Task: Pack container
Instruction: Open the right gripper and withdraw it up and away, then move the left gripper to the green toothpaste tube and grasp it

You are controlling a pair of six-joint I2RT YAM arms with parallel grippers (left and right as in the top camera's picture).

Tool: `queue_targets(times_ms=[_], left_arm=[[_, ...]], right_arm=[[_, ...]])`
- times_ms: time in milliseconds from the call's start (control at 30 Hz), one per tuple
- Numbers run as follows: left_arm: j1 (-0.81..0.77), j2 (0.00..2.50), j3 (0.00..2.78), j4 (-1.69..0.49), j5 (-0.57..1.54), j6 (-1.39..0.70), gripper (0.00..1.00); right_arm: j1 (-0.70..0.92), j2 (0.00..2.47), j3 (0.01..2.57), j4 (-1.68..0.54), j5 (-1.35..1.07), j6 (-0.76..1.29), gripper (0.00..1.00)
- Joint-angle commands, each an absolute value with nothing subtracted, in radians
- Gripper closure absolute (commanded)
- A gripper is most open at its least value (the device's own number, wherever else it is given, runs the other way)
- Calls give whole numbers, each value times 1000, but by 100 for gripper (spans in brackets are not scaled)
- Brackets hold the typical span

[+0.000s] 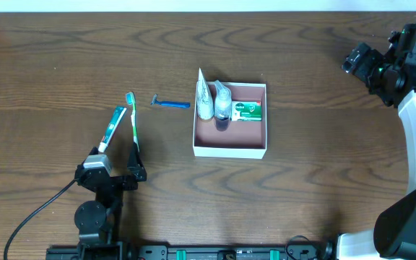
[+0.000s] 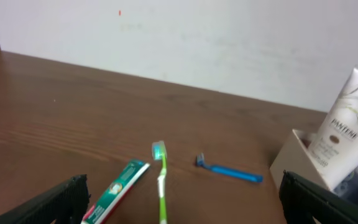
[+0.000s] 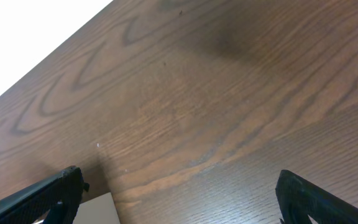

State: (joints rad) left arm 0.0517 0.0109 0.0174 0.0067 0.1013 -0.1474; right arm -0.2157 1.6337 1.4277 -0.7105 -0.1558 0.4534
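The left tool [image 1: 115, 168] stands wide open and empty above the bench [image 1: 323, 144]. The toothpaste [image 1: 111, 128] and toothbrush [image 1: 133, 119] lie just ahead of it. The container [image 1: 230, 151] sits ahead to its right. The right tool [image 3: 179, 177], well apart from the container, is equally wide open and holds nothing.

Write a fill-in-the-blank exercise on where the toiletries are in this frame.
The plastic razor left of the square white cardboard container is coloured ___. The small green-and-white soap box lies ___ the container. Exactly ___ toiletries lie on the brown wooden table outside it.
Missing words: blue; inside; three.
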Motion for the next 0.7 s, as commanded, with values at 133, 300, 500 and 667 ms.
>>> queue_targets(times_ms=[133, 300, 500, 667], left_arm=[[58, 67, 125, -36, 93, -253, 2], [58, 317, 417, -279, 93, -260, 2], [58, 712, 844, -588, 93, -186, 2], [58, 910, 1069, -781, 93, -88, 2]], right_arm=[[-223, 1620, 1443, -711, -149, 440, 1], [-223, 1620, 1443, -712, -149, 440, 1], [-222, 1620, 1443, -712, -149, 440, 1], [-223, 1620, 1443, -712, -149, 440, 1]])
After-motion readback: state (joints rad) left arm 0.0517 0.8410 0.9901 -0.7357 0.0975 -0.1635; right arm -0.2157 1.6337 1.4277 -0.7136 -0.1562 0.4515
